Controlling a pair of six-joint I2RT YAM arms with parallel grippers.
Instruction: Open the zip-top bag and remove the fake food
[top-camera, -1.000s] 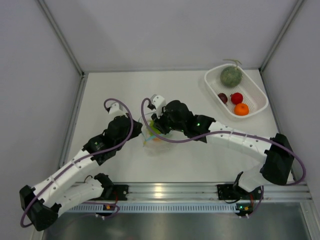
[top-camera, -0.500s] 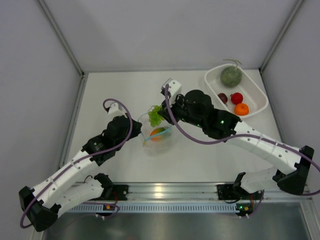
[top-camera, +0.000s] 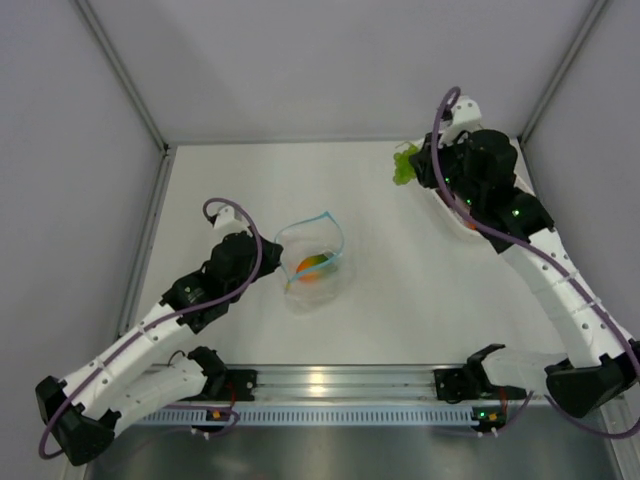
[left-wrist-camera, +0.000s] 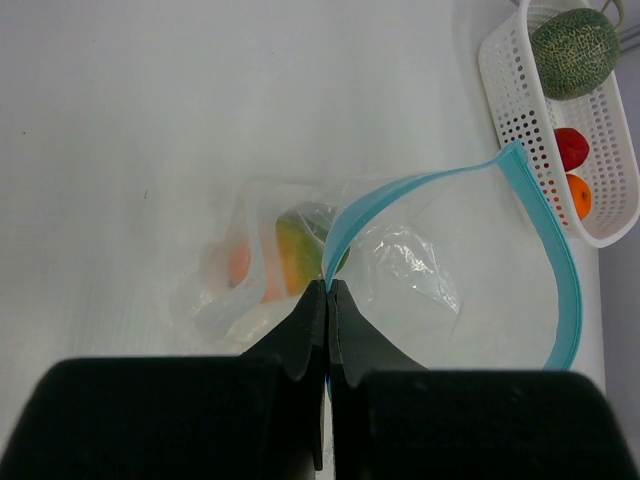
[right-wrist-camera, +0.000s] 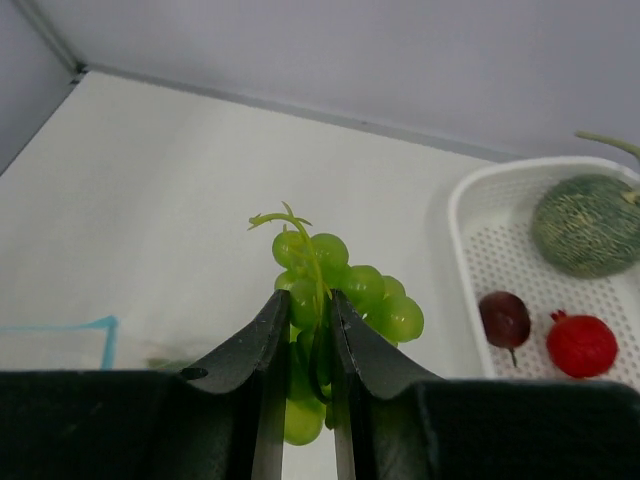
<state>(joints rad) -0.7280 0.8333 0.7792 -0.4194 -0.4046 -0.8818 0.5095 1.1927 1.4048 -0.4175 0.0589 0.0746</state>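
The clear zip-top bag (top-camera: 318, 262) lies open mid-table, its blue zip strip (left-wrist-camera: 555, 250) arched wide. A green-orange piece (left-wrist-camera: 293, 251) lies inside. My left gripper (left-wrist-camera: 328, 287) is shut on the bag's zip strip at its near corner, seen from above (top-camera: 262, 262) too. My right gripper (right-wrist-camera: 305, 310) is shut on a bunch of green toy grapes (right-wrist-camera: 355, 290), held in the air (top-camera: 405, 165) just left of the white basket (right-wrist-camera: 470, 250). The basket holds a grey-green melon (right-wrist-camera: 585, 223), a dark red piece (right-wrist-camera: 505, 318) and a red ball (right-wrist-camera: 581, 345).
The white perforated basket (left-wrist-camera: 505, 110) stands at the far right corner, mostly hidden by my right arm in the top view. An orange ball (left-wrist-camera: 579, 195) lies in it. Grey walls enclose the table on three sides.
My right gripper has lifted the green grapes out of the bag and carried them far right toward the basket. The left gripper has kept its hold on the bag's strip.
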